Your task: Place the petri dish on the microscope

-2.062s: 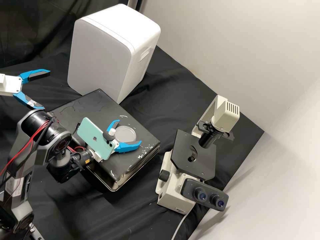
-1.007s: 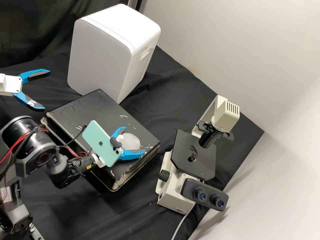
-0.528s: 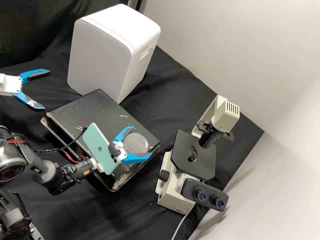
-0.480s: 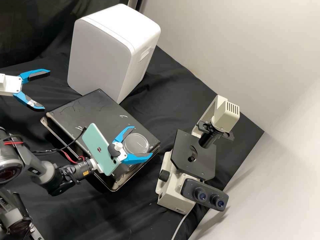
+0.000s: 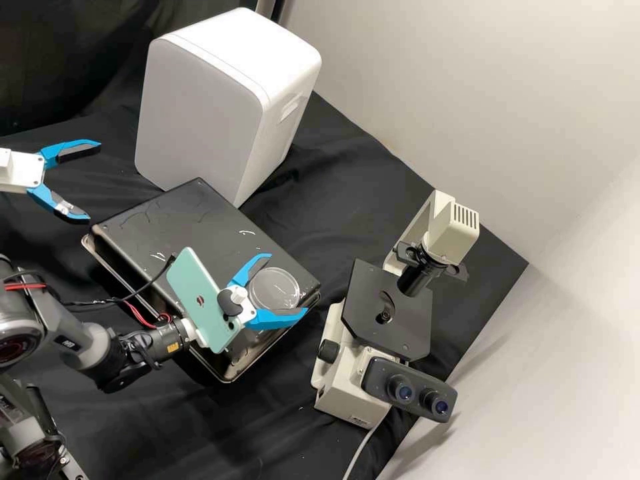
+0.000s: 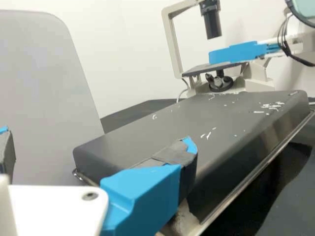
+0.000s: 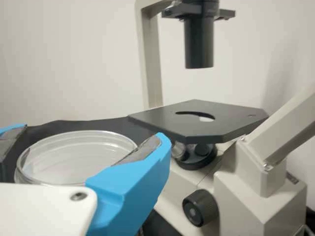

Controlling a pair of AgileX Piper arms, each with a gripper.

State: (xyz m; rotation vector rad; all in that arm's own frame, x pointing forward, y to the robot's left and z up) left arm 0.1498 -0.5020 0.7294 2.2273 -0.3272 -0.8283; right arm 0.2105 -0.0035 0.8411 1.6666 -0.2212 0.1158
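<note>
Since two seconds back my right gripper (image 5: 285,283) has carried the petri dish (image 5: 272,285) toward the microscope (image 5: 390,313), dish clamped between its fingers above a corner of the black tray (image 5: 167,220), my left gripper (image 5: 91,179) spread open, one dish, one microscope

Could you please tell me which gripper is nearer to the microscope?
The right gripper: it holds the petri dish over the black tray, just beside the microscope. The left gripper hangs open on the tray's opposite side.
</note>
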